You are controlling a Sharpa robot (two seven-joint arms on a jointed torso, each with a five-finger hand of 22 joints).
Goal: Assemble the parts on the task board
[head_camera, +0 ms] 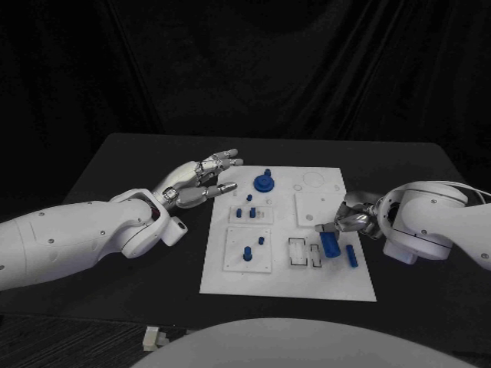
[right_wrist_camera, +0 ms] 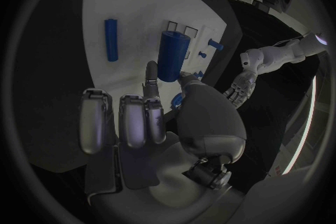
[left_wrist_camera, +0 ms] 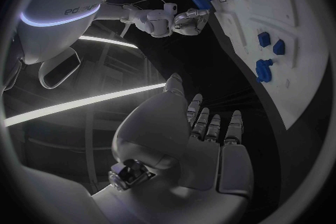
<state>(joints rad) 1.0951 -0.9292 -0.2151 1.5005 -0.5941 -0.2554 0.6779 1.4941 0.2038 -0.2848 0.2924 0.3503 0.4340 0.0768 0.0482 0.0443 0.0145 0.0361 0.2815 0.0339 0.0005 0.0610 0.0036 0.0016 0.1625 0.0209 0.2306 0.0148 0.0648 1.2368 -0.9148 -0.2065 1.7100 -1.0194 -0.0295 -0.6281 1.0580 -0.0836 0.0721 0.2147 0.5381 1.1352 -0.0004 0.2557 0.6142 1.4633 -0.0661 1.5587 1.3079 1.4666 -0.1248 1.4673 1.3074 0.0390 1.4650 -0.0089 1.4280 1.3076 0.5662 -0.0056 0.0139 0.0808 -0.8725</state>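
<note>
Head view: the blue cylinder [head_camera: 331,244] was pinched by the right hand [head_camera: 354,222] over the task board [head_camera: 290,284] near its right edge; the left hand [head_camera: 202,181] was held spread, empty, beside the board's left edge.

Matt white task board [head_camera: 312,284]; matt black table [head_camera: 124,165].

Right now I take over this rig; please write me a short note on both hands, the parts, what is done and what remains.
Left hand: open, holding nothing, beside the task board at its far left side.
Right hand: pinches the blue cylinder at the board's right side, beside a slim blue bar lying flat.
Done: a blue knob and several small blue parts stand in the board.
Left: seat the cylinder, then the bar.
</note>
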